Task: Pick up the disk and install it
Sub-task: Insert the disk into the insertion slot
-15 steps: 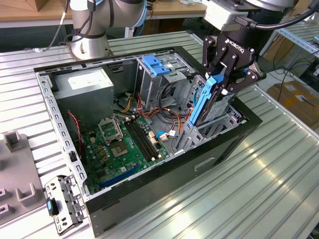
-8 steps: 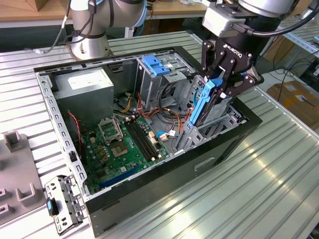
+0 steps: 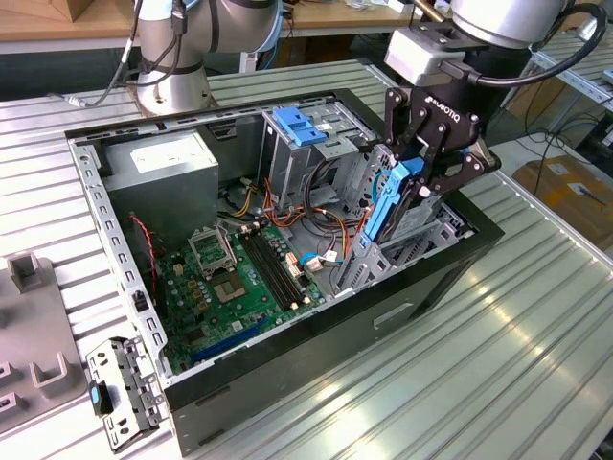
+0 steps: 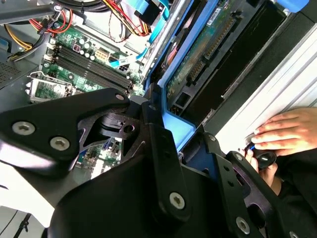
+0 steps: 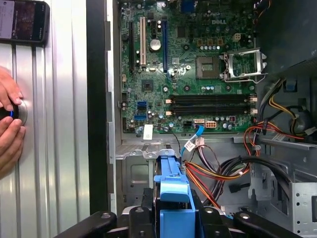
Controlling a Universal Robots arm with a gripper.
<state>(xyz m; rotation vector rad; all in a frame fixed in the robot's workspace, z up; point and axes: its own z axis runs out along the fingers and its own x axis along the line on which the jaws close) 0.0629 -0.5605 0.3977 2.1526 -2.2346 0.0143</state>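
Clearly the gripper (image 3: 410,182) is clamped on the disk (image 3: 386,209), holding it on edge at the drive bay of the open computer case (image 3: 287,374). Pickup looks done, but the disk is not yet seated. Beyond lies the motherboard (image 3: 244,273).

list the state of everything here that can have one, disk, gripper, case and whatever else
dark rectangular disk with blue plastic rails: held on edge over the case's drive bay end
black two-finger gripper: shut on the disk
black metal computer case: lying on its side, side panel off
square processor socket: empty, retaining frame flipped open
long black memory slots: empty
perforated metal bracket: lying flat outside the case
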